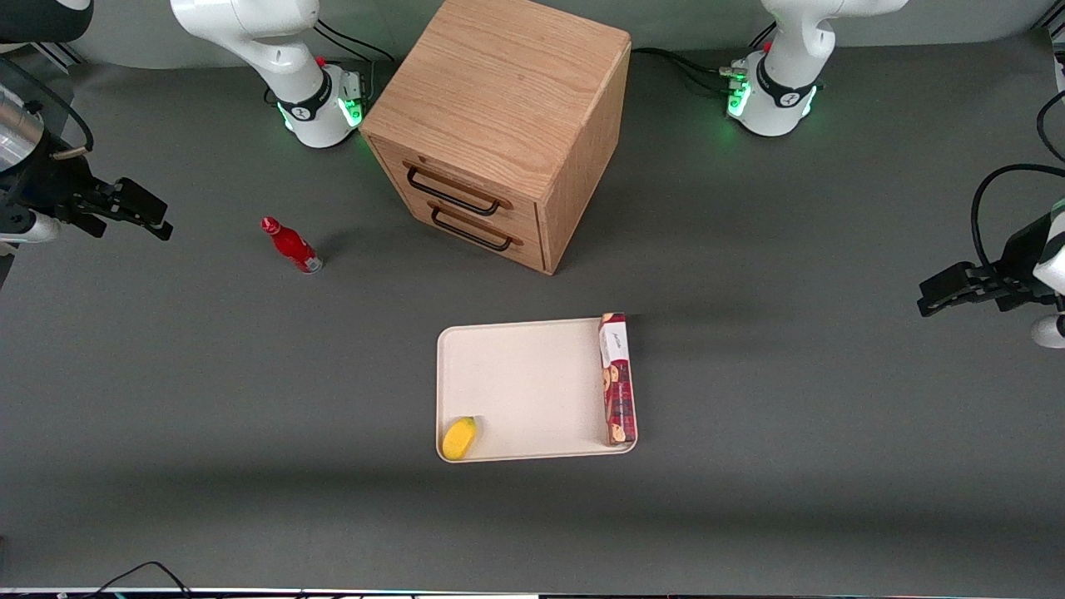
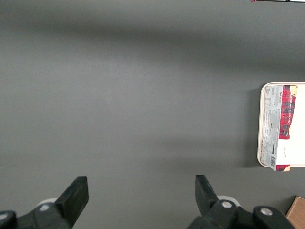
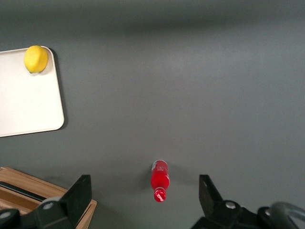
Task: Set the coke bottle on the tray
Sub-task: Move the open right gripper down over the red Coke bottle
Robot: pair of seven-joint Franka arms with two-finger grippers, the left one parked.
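Grey table (image 1: 790,433): one coke bottle (image 1: 291,245), one tray (image 1: 532,391) (end effector (image 3: 145,200) spread open).

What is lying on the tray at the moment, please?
On the tray lie a yellow lemon in one corner and a red biscuit box along its edge. The coke bottle stands on the table; the open gripper hangs apart from it.

no legible text anywhere | box (image 1: 616,378) on tray (image 1: 516,391): white label with script, unreadable | underside of box (image 2: 276,129): fine print and barcode, unreadable | bottle (image 1: 291,245): no readable marking | gripper (image 1: 137,212) above table, toward working arm's end from bottle: unmarked, fingers apart
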